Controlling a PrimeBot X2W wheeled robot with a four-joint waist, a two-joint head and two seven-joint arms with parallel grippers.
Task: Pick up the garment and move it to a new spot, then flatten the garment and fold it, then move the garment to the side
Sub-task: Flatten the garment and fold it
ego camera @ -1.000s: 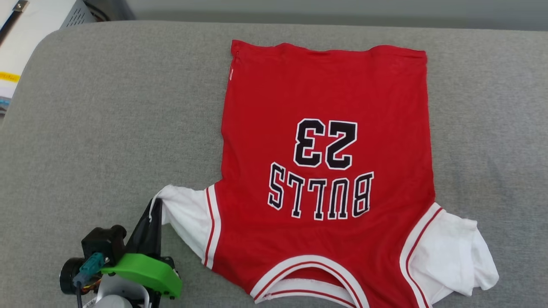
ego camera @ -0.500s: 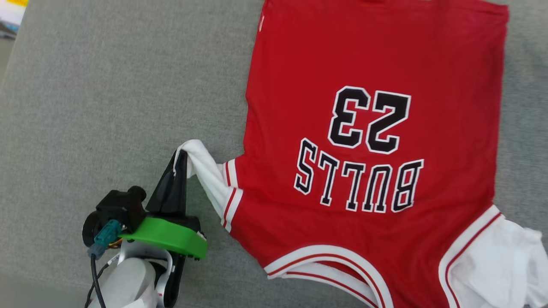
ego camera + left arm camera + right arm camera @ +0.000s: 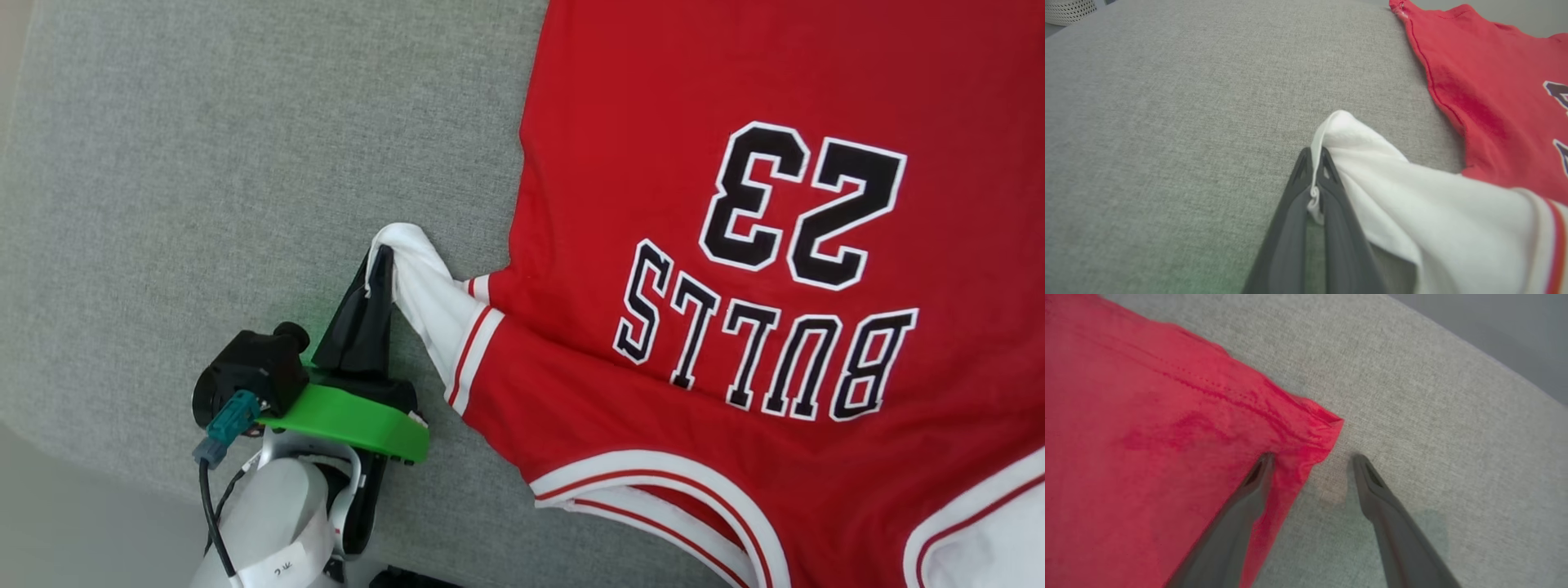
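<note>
While the head camera has swung, its view has the left claw [image 3: 380, 260] clamped on the tip of the white sleeve [image 3: 426, 287]. The sleeve is now drawn narrower and tauter, out from the red body of the Bulls T-shirt [image 3: 694, 204], which lies print-up on the grey padded counter [image 3: 204, 163].

In the left wrist view that claw is pinched shut on the sleeve's edge, raised beside the red body.

In the right wrist view the right claw [image 3: 1312, 457] gapes wide and holds nothing, astride the red body's hem corner [image 3: 1327, 422].

Flattening seems underway, with folding not yet begun.
</note>
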